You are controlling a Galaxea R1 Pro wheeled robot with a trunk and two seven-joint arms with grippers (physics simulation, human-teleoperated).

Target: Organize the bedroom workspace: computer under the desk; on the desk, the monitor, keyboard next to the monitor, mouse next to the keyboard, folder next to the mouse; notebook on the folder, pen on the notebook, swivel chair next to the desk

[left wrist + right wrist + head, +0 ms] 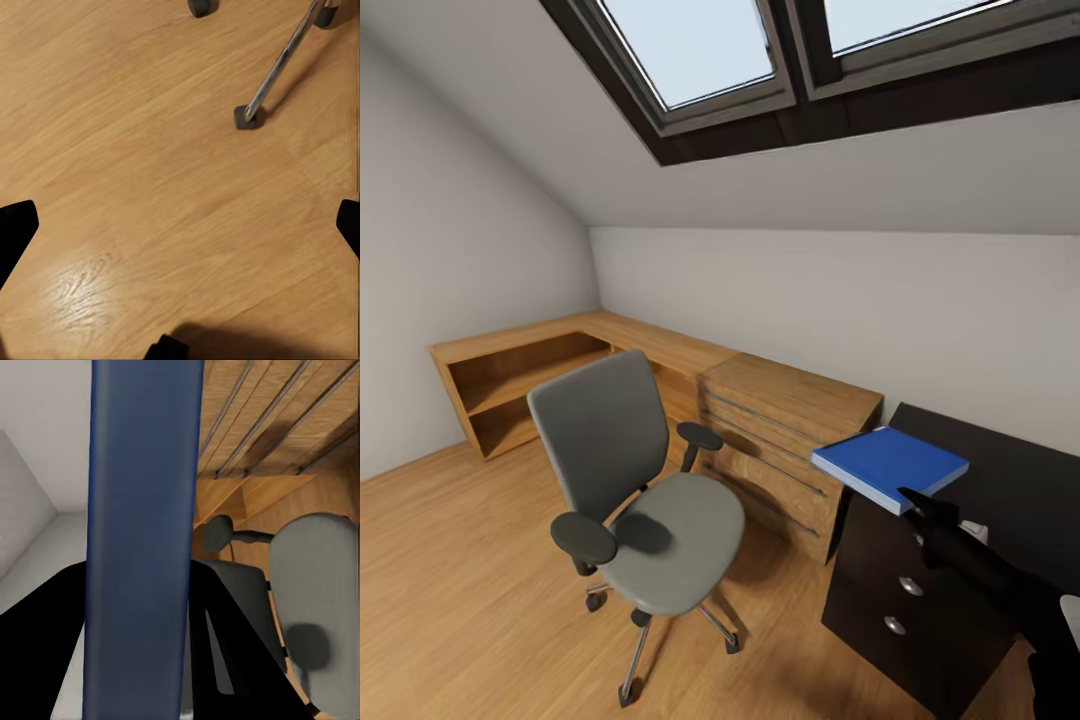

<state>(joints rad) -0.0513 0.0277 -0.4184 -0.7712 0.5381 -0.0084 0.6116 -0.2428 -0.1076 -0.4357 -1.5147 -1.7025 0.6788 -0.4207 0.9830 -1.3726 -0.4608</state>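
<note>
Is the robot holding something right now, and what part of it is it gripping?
Yes: the right gripper holds the blue folder by its near edge, above the desk. The left gripper is open over the floor, holding nothing.

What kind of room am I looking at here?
Probably an attic room used as a home office: a sloped ceiling with a skylight, a grey swivel chair on the wood floor, and a black desk with drawers.
</note>
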